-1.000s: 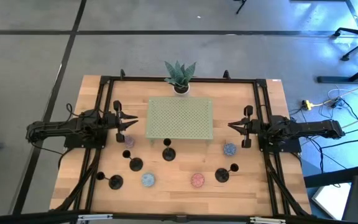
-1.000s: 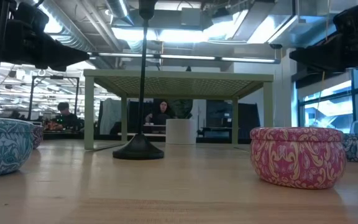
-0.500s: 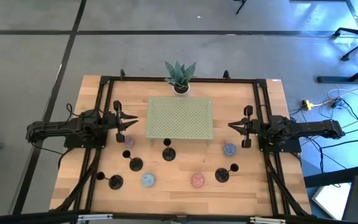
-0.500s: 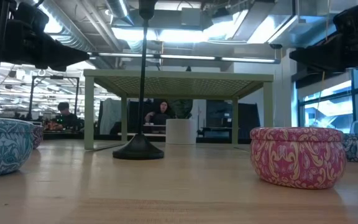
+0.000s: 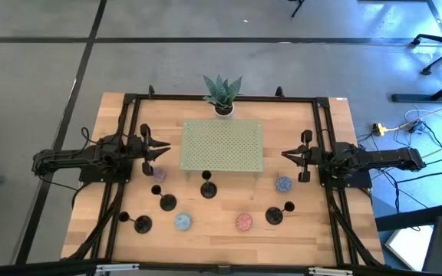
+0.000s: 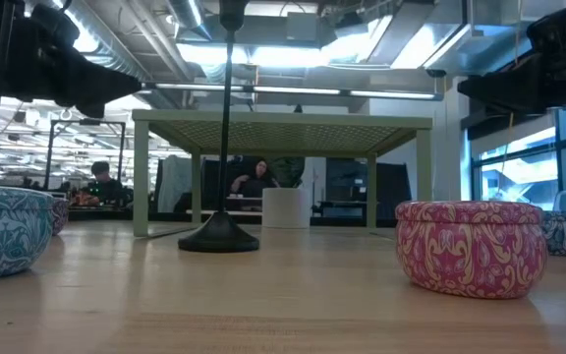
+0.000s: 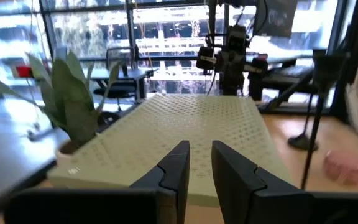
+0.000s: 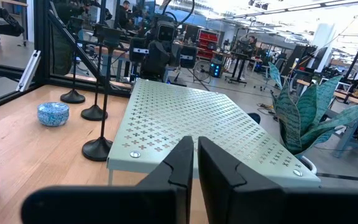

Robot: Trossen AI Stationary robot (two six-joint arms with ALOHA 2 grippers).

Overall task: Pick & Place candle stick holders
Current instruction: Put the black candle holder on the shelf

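Between the two pincers stands a pale green perforated riser (image 5: 222, 146), with the left gripper (image 5: 165, 149) hovering just off its left edge and the right gripper (image 5: 284, 156) just off its right edge, each tip pointing inward at it. From the left wrist, that pincer's fingers (image 7: 178, 168) stand slightly apart with a narrow gap between them, pinching nothing. From the right wrist, the fingers (image 8: 183, 158) are pressed together and empty.

All four black candle stick holders sit on the wooden table (image 5: 344, 130), on the near side of the riser from both pincers. One holder (image 5: 207, 189) stands about midway between the grippers, just in front of the riser. Two lie closer to the left gripper: one (image 5: 166, 202) near it, another (image 5: 142, 224) farther off toward the table's front corner. The fourth (image 5: 275, 215) lies on the right gripper's side.

A small purple tin (image 5: 158, 174) sits just beside the left gripper, a blue tin (image 5: 283, 184) just beside the right one. A blue patterned tin (image 5: 183, 221) and a pink tin (image 5: 243, 221) rest nearer the front edge. A potted plant (image 5: 222, 93) stands behind the riser.
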